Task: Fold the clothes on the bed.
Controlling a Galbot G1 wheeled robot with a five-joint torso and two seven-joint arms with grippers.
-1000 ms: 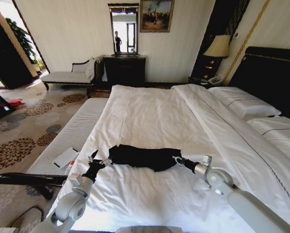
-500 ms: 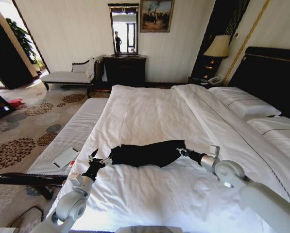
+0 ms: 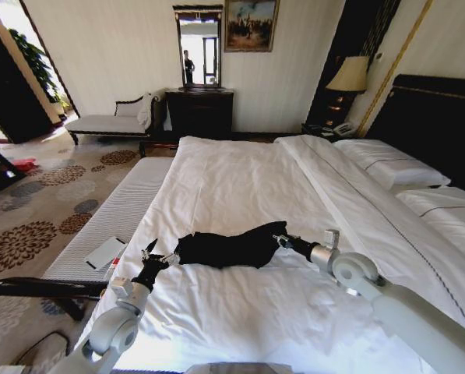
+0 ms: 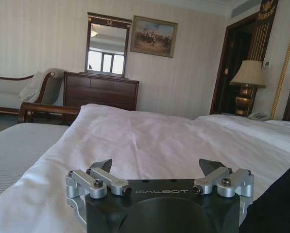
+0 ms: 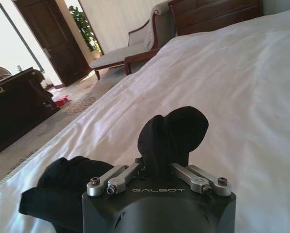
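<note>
White bed carries the black T-shirt, folded into a long strip near its foot edge. Right gripper pinches the shirt's right end (a raised fold); a thin bite could slip, or the cloth drag into a heap. Left gripper, fingers spread, hovers just beside the shirt's left end, holding nothing.

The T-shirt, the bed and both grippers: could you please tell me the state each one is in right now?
T-shirt: folded into a long strip, one end lifted off the sheet.
Right gripper: shut on the T-shirt, at its raised end.
Left gripper: open, holding nothing, beside the T-shirt's other end.
Bed: made, white duvet spread flat.
Pillows: lying at the headboard.
</note>
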